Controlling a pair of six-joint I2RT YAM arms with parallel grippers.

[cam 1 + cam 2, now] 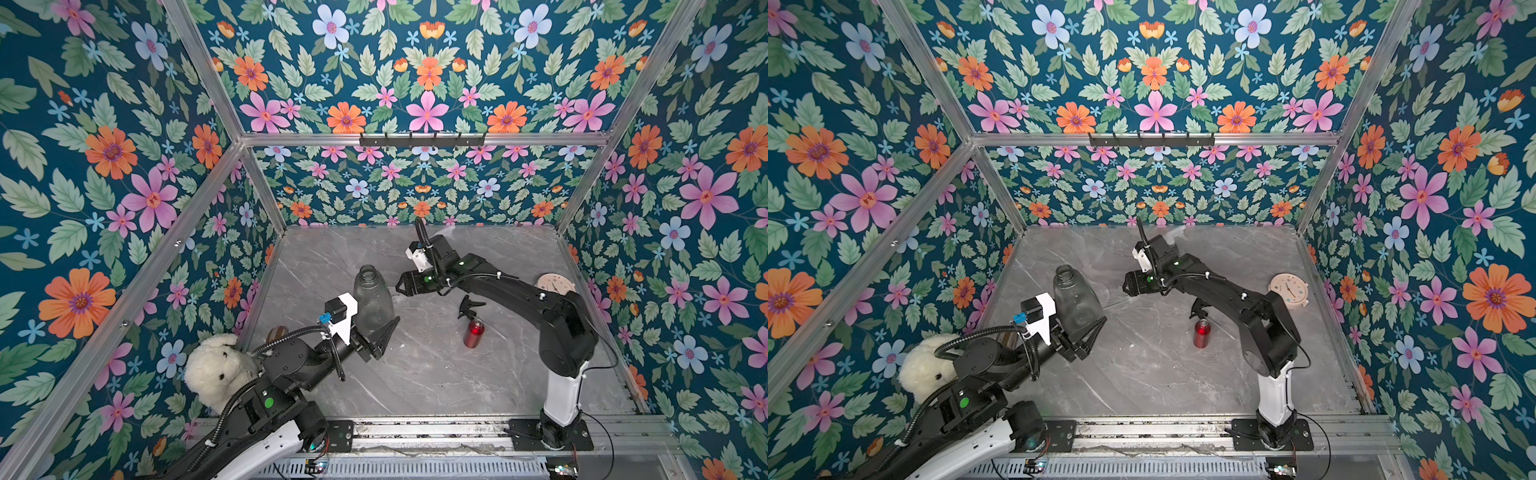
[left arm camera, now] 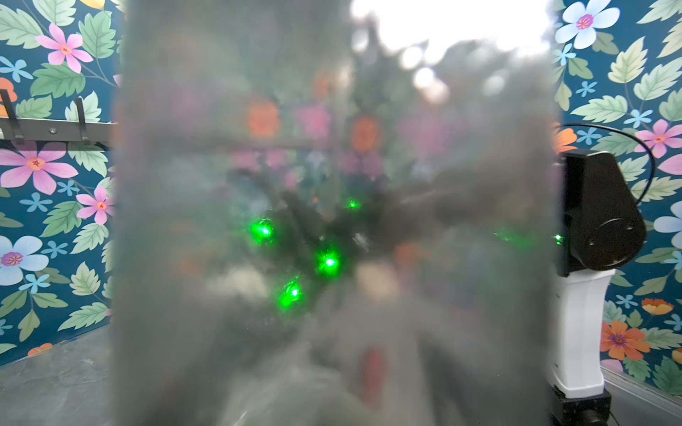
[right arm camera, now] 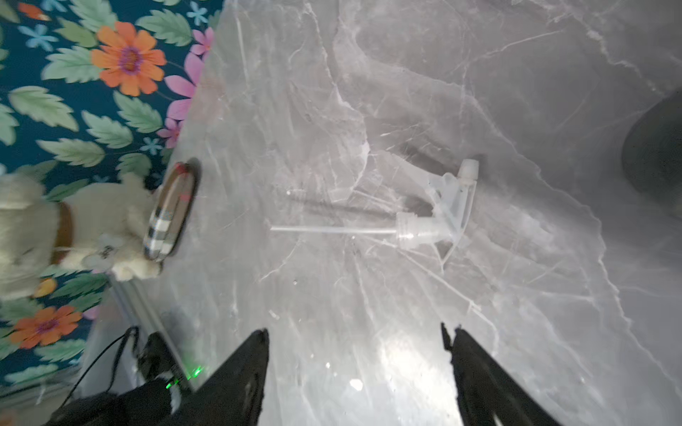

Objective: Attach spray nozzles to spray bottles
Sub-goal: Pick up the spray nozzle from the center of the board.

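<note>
Right wrist view: we see the right jaws spread, empty, near a clear spray nozzle (image 3: 435, 221) lying on the tabletop (image 3: 406, 73); the left jaws grip the grey spray bottle (image 1: 372, 297).

The walls (image 1: 428, 75) carry a floral pattern on dark teal, with pink, orange and pale blue flowers and green leaves, and the table (image 1: 415, 374) is grey marble with white veins. The large spray bottle (image 1: 372, 299) is smoky grey, the small spray bottle (image 1: 473, 332) metallic red, one spray nozzle (image 1: 467, 305) black, the other spray nozzle (image 3: 435, 221) whitish-clear. The plush toy (image 1: 216, 370) is cream-white and the oblong case (image 3: 166, 217) is plaid in beige, black, white and red
</note>
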